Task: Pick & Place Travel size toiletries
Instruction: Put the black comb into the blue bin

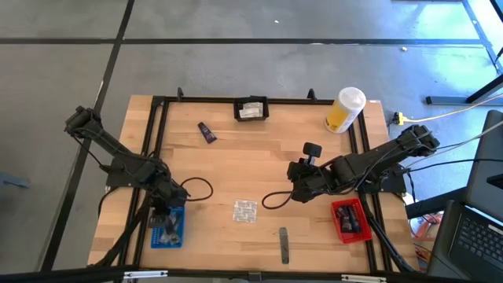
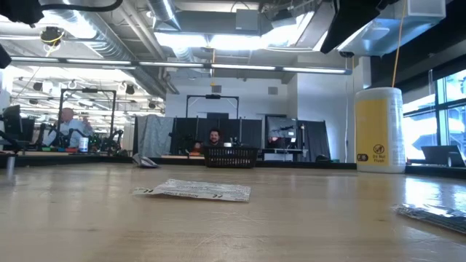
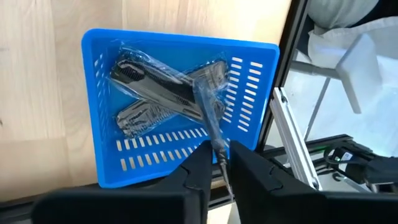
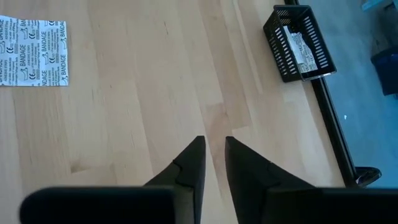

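My left gripper (image 3: pixel 221 163) hangs over the blue tray (image 1: pixel 167 228) at the table's near left, pointing steeply down, its fingers a little apart. A slim grey stick in clear wrap (image 3: pixel 210 124) passes between the fingertips and slants into the tray, onto other wrapped grey sticks (image 3: pixel 158 90). My right gripper (image 4: pixel 214 149) hovers over bare wood right of centre, narrowly open and empty. On the table lie a silvery sachet strip (image 1: pixel 244 211), a grey stick (image 1: pixel 284 244) and a dark purple tube (image 1: pixel 207 132). My left gripper has its fingers on either side of the grey stick's near end (image 3: pixel 219 149), coming from above at a slant. Whether they touch it cannot be told. The stick's far end lies on the sticks in the blue tray, and its near end sticks out past the tray's left wall.
A red tray (image 1: pixel 350 220) with items sits at the near right. A black basket (image 1: pixel 251 108) holding a sachet stands at the far edge, and a tall yellow container (image 1: pixel 346 110) at the far right. A black frame rims the table. People sit in the room behind.
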### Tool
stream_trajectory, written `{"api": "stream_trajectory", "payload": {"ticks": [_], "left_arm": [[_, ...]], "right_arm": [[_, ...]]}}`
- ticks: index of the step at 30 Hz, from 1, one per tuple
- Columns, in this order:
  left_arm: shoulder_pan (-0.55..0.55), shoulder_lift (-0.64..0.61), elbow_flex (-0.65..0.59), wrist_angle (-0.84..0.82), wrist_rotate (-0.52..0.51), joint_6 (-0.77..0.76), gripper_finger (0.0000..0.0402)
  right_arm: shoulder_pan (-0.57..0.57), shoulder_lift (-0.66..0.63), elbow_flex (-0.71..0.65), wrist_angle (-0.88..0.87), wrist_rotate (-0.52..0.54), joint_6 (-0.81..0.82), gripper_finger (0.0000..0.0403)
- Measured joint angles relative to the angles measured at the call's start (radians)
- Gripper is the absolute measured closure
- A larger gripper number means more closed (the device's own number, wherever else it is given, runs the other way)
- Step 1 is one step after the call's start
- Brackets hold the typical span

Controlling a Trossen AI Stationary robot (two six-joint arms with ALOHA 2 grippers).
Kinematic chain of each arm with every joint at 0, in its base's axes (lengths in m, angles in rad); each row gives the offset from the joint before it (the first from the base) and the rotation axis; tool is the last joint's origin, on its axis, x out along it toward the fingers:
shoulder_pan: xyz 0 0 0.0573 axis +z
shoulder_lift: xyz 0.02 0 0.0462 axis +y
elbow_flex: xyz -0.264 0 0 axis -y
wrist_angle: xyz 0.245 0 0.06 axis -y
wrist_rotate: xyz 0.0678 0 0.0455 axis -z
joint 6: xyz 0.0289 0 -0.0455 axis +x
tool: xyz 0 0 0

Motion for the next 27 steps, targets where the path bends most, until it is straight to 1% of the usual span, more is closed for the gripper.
{"api": "stream_trajectory", "payload": {"ticks": [3,10,14,17,20,22,24,27], "left_arm": [[0.000,0.000,0.000,0.000,0.000,-0.028,0.0331],[0.000,0.000,0.000,0.008,0.000,-0.033,0.0278],[0.000,0.000,0.000,0.010,0.007,-0.040,0.0257],[0.000,0.000,0.000,0.038,0.034,-0.058,0.0250],[0.000,0.000,0.000,0.056,0.122,-0.060,0.0249],[0.002,0.000,0.000,0.012,0.170,-0.066,0.0249],[0.003,0.000,0.000,-0.040,0.165,-0.083,0.0249],[0.003,0.000,0.000,-0.052,0.137,-0.064,0.0249]], "right_arm": [[0.000,0.000,0.000,0.000,0.000,0.000,0.0341],[0.000,0.000,0.000,0.000,0.000,0.000,0.0330],[0.000,0.000,0.000,0.000,0.000,0.000,0.0325],[0.000,0.000,0.000,0.000,0.000,0.000,0.0326],[0.000,0.000,0.000,0.000,0.000,-0.001,0.0332],[0.000,0.000,0.000,0.000,0.008,-0.003,0.0337],[0.000,0.000,0.000,0.000,0.016,-0.003,0.0342],[-0.001,0.000,0.000,0.001,0.026,-0.003,0.0348]]}}
